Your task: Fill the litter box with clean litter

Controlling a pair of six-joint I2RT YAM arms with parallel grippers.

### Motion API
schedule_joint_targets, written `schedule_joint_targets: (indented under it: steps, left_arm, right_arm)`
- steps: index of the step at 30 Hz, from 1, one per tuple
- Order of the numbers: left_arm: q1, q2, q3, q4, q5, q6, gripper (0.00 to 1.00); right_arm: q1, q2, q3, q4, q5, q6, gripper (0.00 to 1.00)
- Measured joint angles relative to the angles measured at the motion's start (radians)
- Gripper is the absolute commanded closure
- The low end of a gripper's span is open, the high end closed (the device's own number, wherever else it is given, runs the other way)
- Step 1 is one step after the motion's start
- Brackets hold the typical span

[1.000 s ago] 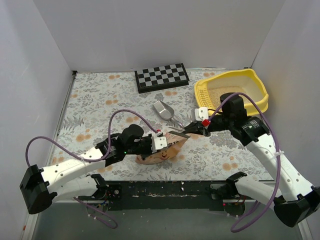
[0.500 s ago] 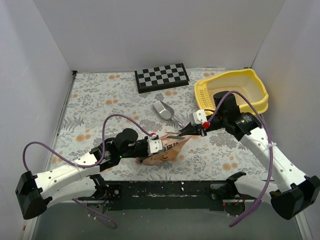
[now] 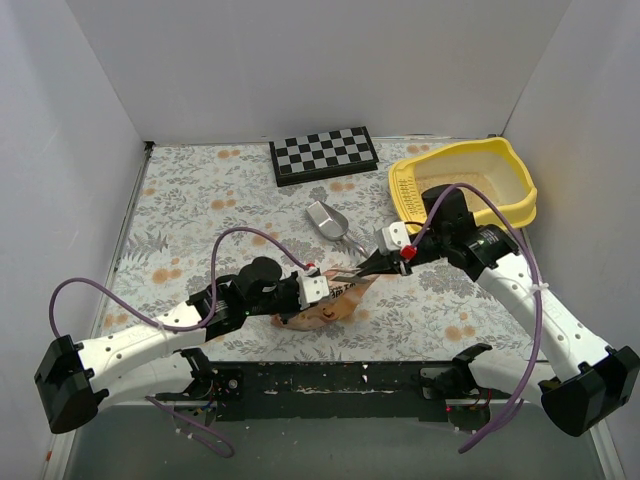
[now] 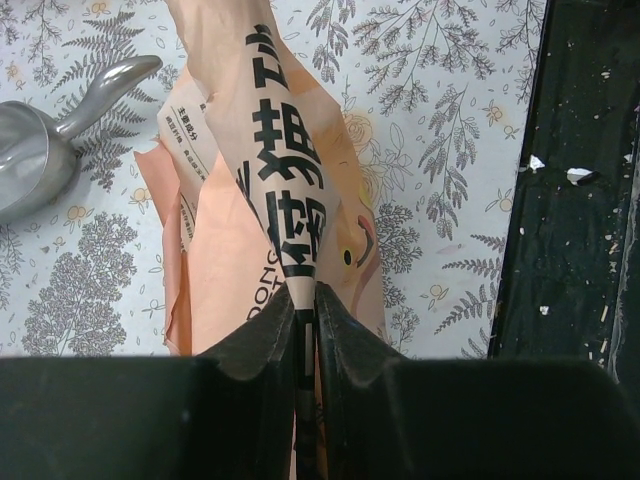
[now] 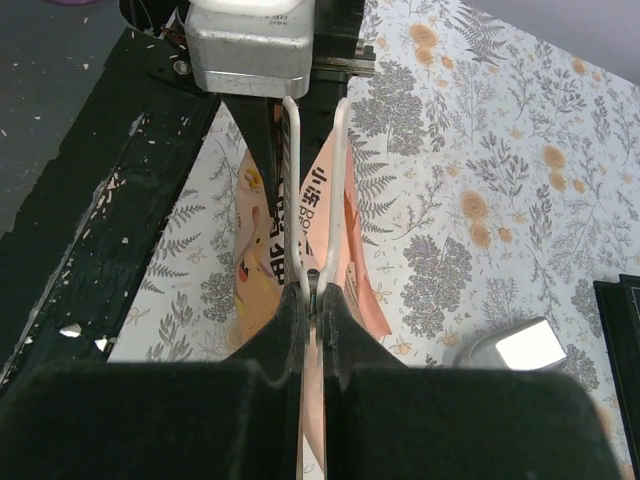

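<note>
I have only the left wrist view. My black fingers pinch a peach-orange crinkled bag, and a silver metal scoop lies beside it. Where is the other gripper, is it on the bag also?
Observer: No. The right gripper holds a pair of scissors, its open blades at the peach-orange crinkled bag, opposite the left gripper; the bag is held by the left gripper only.
Operator: And the box to fill, where does it stand?
Observer: The large yellow plastic litter box stands at the far right of the floral-covered table, farther back than the right gripper.
Operator: Is it empty?
Observer: No, pale beige litter already covers part of its floor.
</note>
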State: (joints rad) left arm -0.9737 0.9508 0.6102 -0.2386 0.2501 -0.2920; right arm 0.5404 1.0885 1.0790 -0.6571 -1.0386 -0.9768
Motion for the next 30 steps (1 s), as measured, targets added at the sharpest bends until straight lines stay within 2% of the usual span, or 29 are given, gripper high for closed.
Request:
schedule_joint_targets:
  steps: [6, 10, 20, 30]
  left_arm:
    - [0.0, -0.007, 0.0, 0.002, -0.008, -0.006, 0.89]
    - [-0.001, -0.015, 0.0, 0.004, -0.008, -0.015, 1.0]
    - [-0.001, -0.015, -0.003, 0.004, -0.008, -0.034, 1.0]
    - [-0.001, -0.027, -0.015, 0.011, -0.019, -0.054, 1.0]
  right_arm:
    - [0.009, 0.017, -0.031, 0.003, 0.006, 0.0, 0.99]
    - [0.015, 0.041, -0.042, 0.011, 0.018, 0.0, 0.99]
    - [0.086, 0.145, -0.039, 0.005, 0.144, -0.006, 0.99]
    - [0.156, 0.171, -0.024, -0.004, 0.256, -0.017, 0.99]
